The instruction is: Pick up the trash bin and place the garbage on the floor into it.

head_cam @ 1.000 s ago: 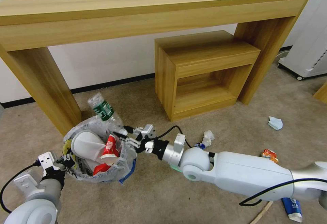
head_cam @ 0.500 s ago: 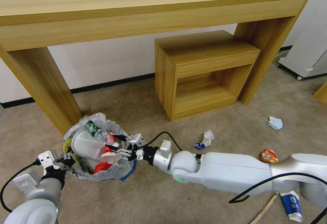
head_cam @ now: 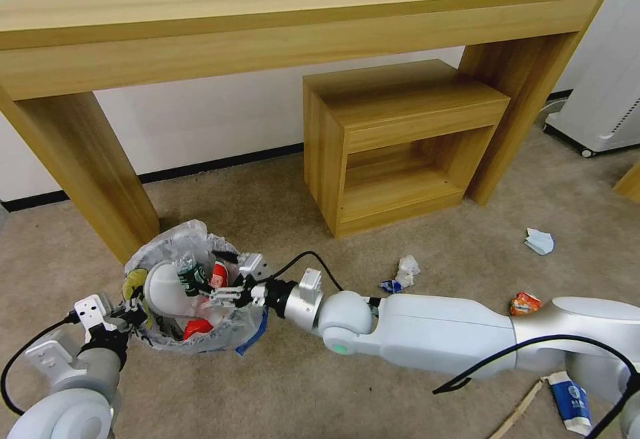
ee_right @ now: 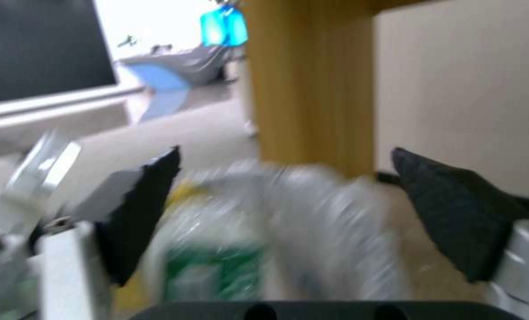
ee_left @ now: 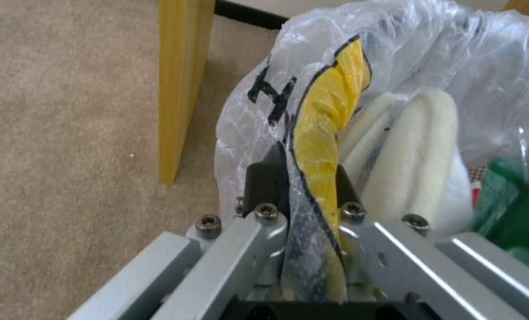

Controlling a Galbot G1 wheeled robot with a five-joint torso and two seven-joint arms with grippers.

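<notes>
- Left gripper (ee_left: pixel 308 209), lower left of the head view: fingers pinched on the bag-lined rim of the trash bin (head_cam: pixel 167 342), evidently to steady it for loading.
- Right gripper (head_cam: pixel 223 292), over the bin mouth: fingers spread, clear bottle (ee_right: pixel 264 249) lying loose between them.
- Beyond, right half: garbage (head_cam: pixel 407 269) scattered on open floor (head_cam: pixel 300 385); desk leg (head_cam: pixel 93 172) crowds the bin's far side.

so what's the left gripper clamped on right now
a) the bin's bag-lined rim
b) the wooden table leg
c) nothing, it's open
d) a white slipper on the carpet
a: in the left wrist view the left gripper is shut on the bag-covered rim of the trash bin.
</notes>
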